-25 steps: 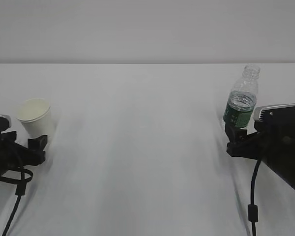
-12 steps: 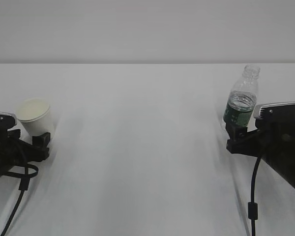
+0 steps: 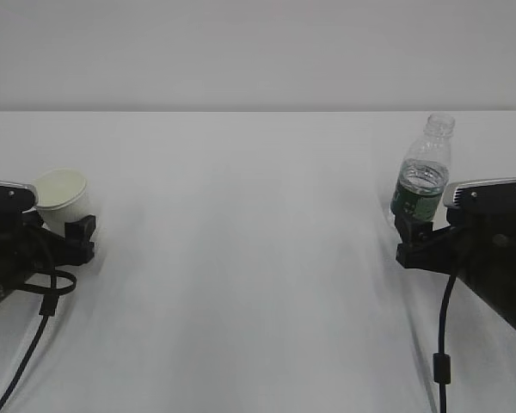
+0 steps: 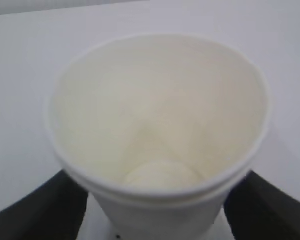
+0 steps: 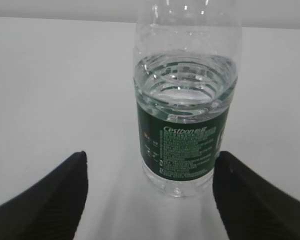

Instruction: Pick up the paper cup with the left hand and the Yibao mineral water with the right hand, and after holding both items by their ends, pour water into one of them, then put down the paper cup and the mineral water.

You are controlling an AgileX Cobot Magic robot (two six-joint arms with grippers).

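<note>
Matt paper cup (image 4: 157, 135); glossy clear ribbed plastic bottle (image 5: 186, 100).

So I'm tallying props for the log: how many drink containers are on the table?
2. The paper cup sits far left at the left gripper; the open water bottle stands far right at the right gripper.

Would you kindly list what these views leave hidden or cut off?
- Paper cup base: left wrist view, cut off by the bottom edge.
- Bottle neck: right wrist view, cut off by the top edge.
- Left claw contact with cup: exterior view, too dark.
- Right claw tips: partly below the frame.
</note>
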